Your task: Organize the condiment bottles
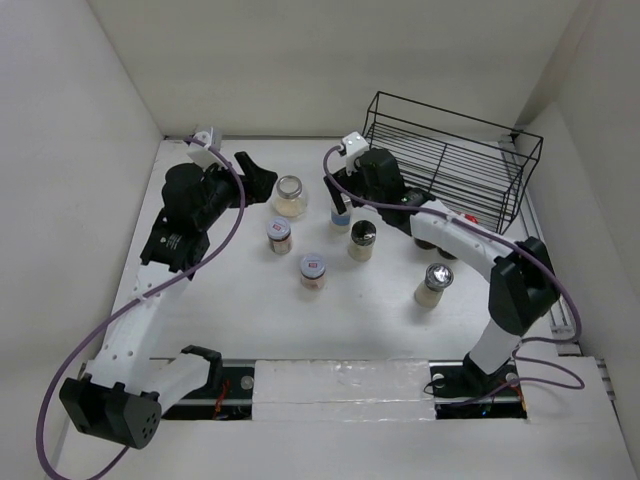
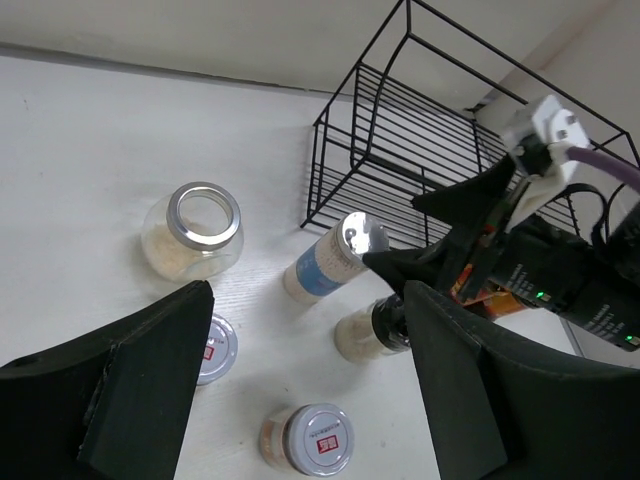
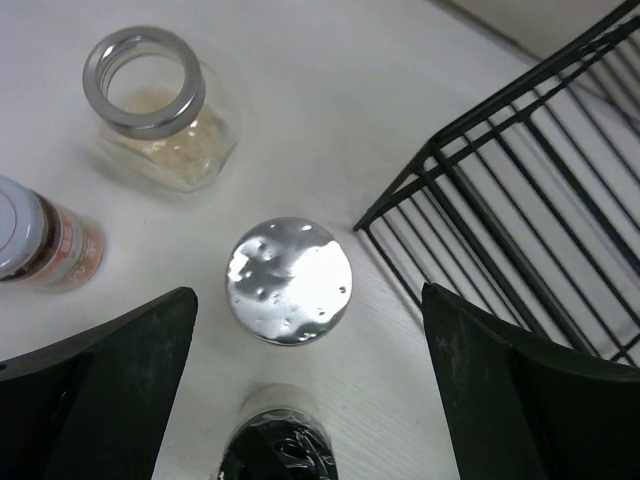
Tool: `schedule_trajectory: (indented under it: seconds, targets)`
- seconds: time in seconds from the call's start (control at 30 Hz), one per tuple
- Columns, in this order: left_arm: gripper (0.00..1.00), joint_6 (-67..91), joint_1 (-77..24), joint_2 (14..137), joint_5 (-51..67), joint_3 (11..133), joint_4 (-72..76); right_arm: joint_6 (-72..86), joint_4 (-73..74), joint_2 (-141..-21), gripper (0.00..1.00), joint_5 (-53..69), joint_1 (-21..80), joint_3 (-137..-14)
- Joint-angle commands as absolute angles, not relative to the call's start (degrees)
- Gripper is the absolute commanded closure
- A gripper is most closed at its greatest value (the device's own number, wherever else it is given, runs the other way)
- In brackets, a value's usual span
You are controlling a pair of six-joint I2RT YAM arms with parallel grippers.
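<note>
Blue-labelled bottle (right-wrist: probably lid only)

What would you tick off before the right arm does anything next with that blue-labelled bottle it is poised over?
1. Right end effector open: ok.
2. Blue-labelled clear bottle with the silver lid sits between its fingers: ok.
3. That bottle stands upright: ok.
4. Enough room beside the black-capped jar standing close by: cannot tell.
5. Black wire rack has free space: ok.
6. Left end effector open, holding nothing, away from that bottle: ok.
</note>
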State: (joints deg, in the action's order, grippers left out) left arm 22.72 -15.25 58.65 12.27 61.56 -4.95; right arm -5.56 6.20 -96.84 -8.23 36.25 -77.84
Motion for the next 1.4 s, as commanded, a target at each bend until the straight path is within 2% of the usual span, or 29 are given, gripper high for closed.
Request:
schedule_trajectory:
  seconds: [0.0, 0.1, 0.33, 0.43, 0.6, 0.73, 0.9, 1.07, 1.37]
  targets:
    - [0.28, 23.1, -14.9, 58.7, 12.9, 62.0, -2.6, -3.9, 7.2, -98.9, 0.00, -4.3, 36.1, -81.9]
    - [0.28, 23.1, -14.9, 59.3, 12.9, 62.0, -2.6, -2.6, 7.7, -100.5, 0.00, -0.5, 35.5, -83.3]
    - [0.26, 23.1, -14.9, 59.3, 13.6, 62.0, -2.6, -2.0, 6.5, -103.4, 0.00, -0.5, 34.4, -83.8]
    - [0.26, 23.1, -14.9, 59.3, 14.2, 62.0, -2.1, -2.0, 5.7, -104.2, 0.09, -2.3, 34.4, -84.4]
    - [0.26, 23.1, -14.9, 58.8, 14.2, 62.0, -2.1, -2.0, 4.1, -105.3, 0.38, -2.1, 34.4, -84.9]
    - [0.26, 23.1, -14.9, 58.8, 13.6, 62.0, -2.1, -2.0, 2.4, -101.6, 0.46, 1.1, 34.4, -85.7]
    - [0.26, 23.1, -14.9, 58.8, 13.6, 61.4, -2.1, -2.5, -2.0, -92.5, 0.47, 5.9, 33.3, -91.7]
    - [0.26, 23.1, -14.9, 58.2, 14.2, 61.4, -2.1, -4.0, -2.0, -91.6, 0.46, 7.1, 28.3, -101.7]
    - [0.26, 23.6, -14.9, 58.2, 14.2, 61.4, -1.6, -4.0, 3.8, -104.7, 0.46, 4.6, 18.6, -125.3]
